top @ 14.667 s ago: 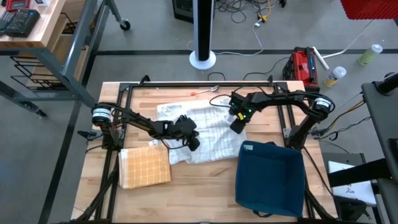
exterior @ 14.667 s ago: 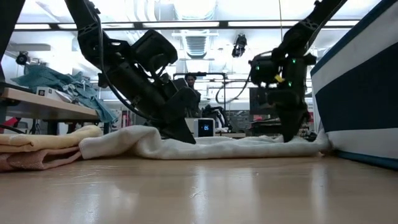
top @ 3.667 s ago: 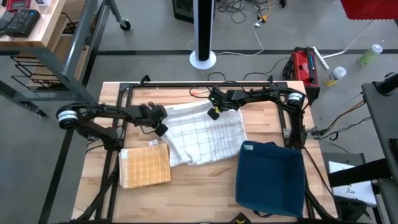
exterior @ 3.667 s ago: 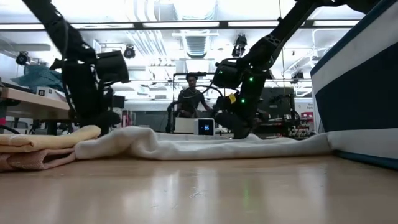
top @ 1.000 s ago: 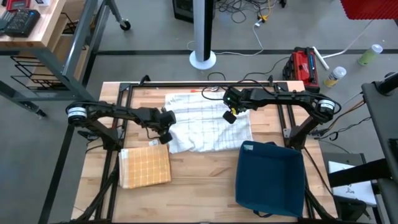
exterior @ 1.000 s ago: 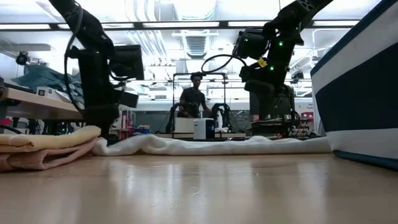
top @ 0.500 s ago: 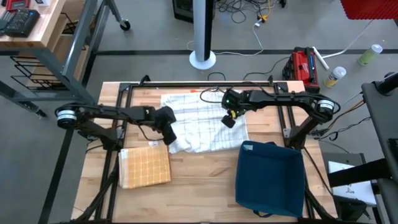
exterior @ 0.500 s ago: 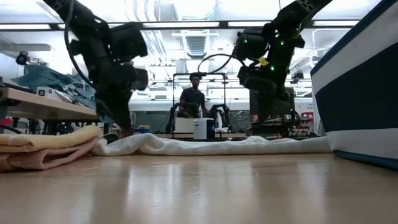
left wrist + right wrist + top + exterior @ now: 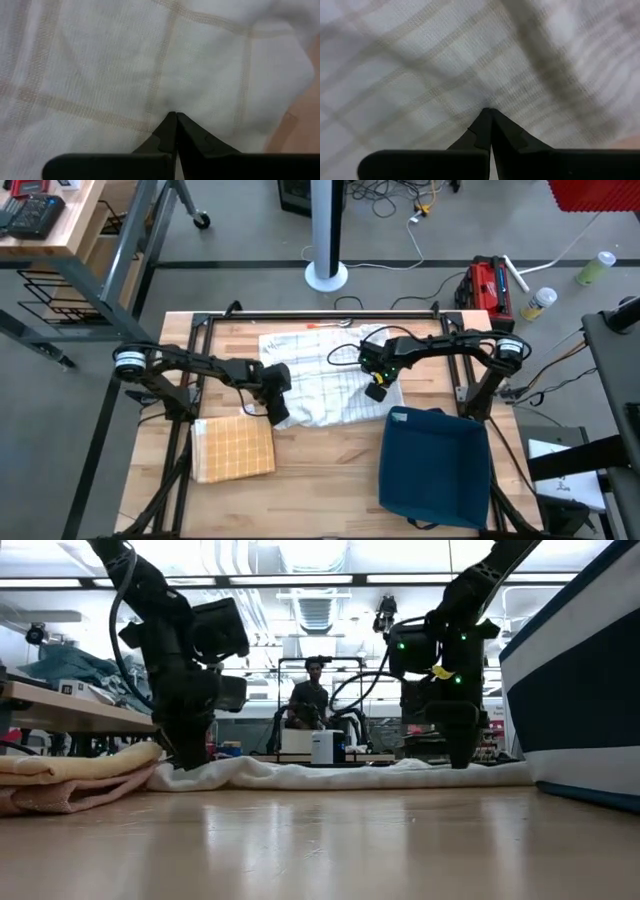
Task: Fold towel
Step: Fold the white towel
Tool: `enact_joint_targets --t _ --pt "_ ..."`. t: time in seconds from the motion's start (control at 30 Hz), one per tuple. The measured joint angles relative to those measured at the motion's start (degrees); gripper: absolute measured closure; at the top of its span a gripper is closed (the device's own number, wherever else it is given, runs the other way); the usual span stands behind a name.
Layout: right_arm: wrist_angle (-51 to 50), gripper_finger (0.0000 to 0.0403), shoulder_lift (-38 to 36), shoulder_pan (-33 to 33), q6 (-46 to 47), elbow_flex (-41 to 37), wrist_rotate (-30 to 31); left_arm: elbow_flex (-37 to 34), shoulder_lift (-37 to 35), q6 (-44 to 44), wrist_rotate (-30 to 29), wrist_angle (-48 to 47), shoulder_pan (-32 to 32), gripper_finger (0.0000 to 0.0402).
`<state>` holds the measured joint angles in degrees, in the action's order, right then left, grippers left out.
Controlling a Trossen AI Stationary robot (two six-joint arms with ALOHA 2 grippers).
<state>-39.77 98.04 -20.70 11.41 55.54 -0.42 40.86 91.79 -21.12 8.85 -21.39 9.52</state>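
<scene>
Wooden table (image 9: 330, 460) carrying three things, white checked towel (image 9: 325, 375) lying spread nearly flat (far side), folded yellow towel (image 9: 232, 448) sitting near left, blue bin (image 9: 432, 465) sitting near right

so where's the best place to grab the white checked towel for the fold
Probably the white checked towel is best taken at its two near corners, from above: it lies flat, its near edge free on bare wood. The left gripper and right gripper are shut, tips down on the cloth near those corners.
</scene>
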Motion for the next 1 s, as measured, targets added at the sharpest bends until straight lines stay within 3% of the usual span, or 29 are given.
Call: enact_joint_targets --t 0.13,0.27,0.33,0.73,0.87,1.0 --pt "-1.07 0.0403 0.00 -0.36 -0.03 -0.10 2.70 -0.02 -0.61 1.29 -1.04 -0.43 -0.02 0.0400" --pt "-1.39 0.0403 -0.07 -1.22 -0.04 0.48 4.13 -0.30 -3.78 2.37 -10.28 -2.19 0.00 0.0400" --pt "-1.90 0.0403 -0.07 -1.37 -0.14 0.82 4.38 -0.53 -5.32 2.48 -12.23 -3.76 0.07 0.0398" --pt "-2.45 0.0403 -5.06 -1.56 -0.47 1.42 5.27 -0.50 -12.11 1.80 -11.29 -16.51 0.00 0.0400" --pt "-6.06 0.0403 -6.53 -2.30 -0.45 0.85 8.69 -0.09 -13.04 1.09 -6.66 -11.04 -0.03 0.0399" --pt "-5.60 0.0403 -9.61 -5.96 -1.58 -0.90 2.39 1.03 -13.14 0.89 -4.94 2.62 -0.26 0.0396"
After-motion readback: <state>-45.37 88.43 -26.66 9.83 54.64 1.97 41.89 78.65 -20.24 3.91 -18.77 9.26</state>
